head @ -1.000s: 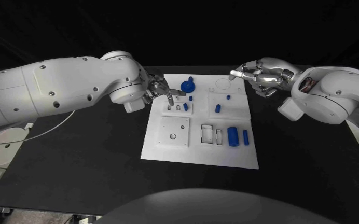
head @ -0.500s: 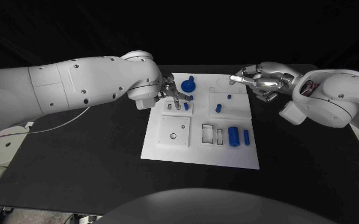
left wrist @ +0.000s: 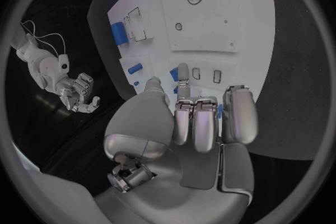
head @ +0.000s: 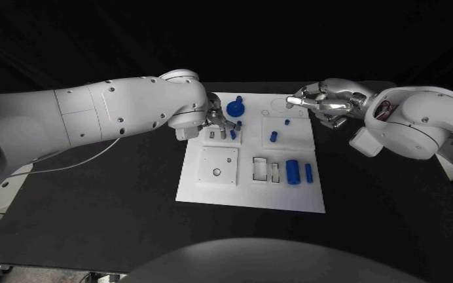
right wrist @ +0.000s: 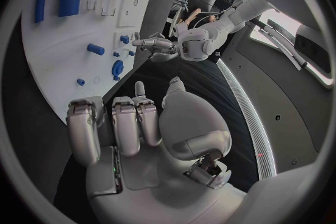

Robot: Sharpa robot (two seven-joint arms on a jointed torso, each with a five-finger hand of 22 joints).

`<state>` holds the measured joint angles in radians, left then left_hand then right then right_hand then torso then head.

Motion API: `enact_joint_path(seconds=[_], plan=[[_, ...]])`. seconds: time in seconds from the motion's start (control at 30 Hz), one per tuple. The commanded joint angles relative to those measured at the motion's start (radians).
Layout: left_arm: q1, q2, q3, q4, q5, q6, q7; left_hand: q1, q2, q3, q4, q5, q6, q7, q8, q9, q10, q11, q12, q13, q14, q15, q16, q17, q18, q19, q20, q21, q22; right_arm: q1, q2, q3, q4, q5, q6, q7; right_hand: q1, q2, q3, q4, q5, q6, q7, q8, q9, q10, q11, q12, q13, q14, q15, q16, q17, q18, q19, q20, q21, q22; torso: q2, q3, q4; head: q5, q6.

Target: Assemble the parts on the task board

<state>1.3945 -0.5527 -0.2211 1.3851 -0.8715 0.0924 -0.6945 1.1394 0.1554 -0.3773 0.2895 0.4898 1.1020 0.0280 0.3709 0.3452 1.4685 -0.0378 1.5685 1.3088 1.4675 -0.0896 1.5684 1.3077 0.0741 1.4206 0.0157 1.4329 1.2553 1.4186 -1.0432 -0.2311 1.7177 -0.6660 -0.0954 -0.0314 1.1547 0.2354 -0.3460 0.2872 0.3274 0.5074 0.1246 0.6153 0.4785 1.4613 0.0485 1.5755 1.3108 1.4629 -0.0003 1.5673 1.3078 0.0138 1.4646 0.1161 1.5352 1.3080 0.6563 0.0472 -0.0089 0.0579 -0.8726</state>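
Note:
The white task board (head: pixel 250 185) lies mid-table. A round blue part (head: pixel 235 107), small blue pegs (head: pixel 233 134) (head: pixel 273 137), a blue cylinder (head: pixel 294 171) and a thin blue bar (head: pixel 309 173) sit on it. My left hand (head: pixel 217 122) hovers over the board's far-left slots. Its fingers (left wrist: pixel 203 123) are curled, with one stretched out beside a blue peg (left wrist: pixel 173 74); nothing shows in its grasp. My right hand (head: pixel 321 103) hangs at the board's far-right corner, and its fingers (right wrist: pixel 129 117) are curled in on nothing.
Two empty rectangular slots (head: pixel 265 169) lie beside the blue cylinder. A square plate with round holes (head: pixel 219 165) takes up the board's near-left part. Black table (head: pixel 113 217) surrounds the board. My bulky left forearm (head: pixel 104 116) reaches in over the table's left side.
My left arm has swung further in toward the board, and its hand has edged right, closer to the small peg. My right hand has drifted slightly left. The parts have not moved.

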Motion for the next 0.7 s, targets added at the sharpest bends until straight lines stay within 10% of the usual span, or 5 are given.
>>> enact_joint_path(seconds=[0.03,0.7], plan=[[-0.007,0.010,0.002,-0.016,-0.018,0.014,-0.159,0.010,-0.001,0.007,-0.001,0.005,0.003,0.000,-0.005,0.001,0.102,-0.007,0.002,0.262,0.103,-0.007,0.002,0.263,-0.010,0.009,-0.001,0.004,0.003,-0.002,-0.001,0.000,0.000,-0.010,0.022,-0.005,0.010,-0.001,-0.003,0.000,0.007,-0.009,-0.002,0.004,0.002,0.109,0.000,-0.005,0.260,0.108,0.003,0.003,0.263,0.002,0.051,-0.001,-0.007,0.241,0.000,-0.0015,-0.0005,-0.003,0.000],[-0.034,0.041,0.015,-0.058,0.000,-0.032,-0.132,0.020,0.009,0.014,-0.002,0.017,0.006,-0.001,-0.013,0.019,0.102,-0.008,0.002,0.262,0.103,-0.008,0.002,0.263,-0.016,0.022,-0.001,0.017,0.033,-0.004,0.001,0.000,-0.009,-0.009,0.030,-0.007,0.021,0.002,-0.002,0.000,0.025,-0.012,0.000,0.008,0.007,0.109,0.001,-0.005,0.260,0.108,0.005,0.003,0.263,0.005,0.042,0.001,-0.014,0.238,-0.003,-0.0059,0.0016,-0.014,0.000]])
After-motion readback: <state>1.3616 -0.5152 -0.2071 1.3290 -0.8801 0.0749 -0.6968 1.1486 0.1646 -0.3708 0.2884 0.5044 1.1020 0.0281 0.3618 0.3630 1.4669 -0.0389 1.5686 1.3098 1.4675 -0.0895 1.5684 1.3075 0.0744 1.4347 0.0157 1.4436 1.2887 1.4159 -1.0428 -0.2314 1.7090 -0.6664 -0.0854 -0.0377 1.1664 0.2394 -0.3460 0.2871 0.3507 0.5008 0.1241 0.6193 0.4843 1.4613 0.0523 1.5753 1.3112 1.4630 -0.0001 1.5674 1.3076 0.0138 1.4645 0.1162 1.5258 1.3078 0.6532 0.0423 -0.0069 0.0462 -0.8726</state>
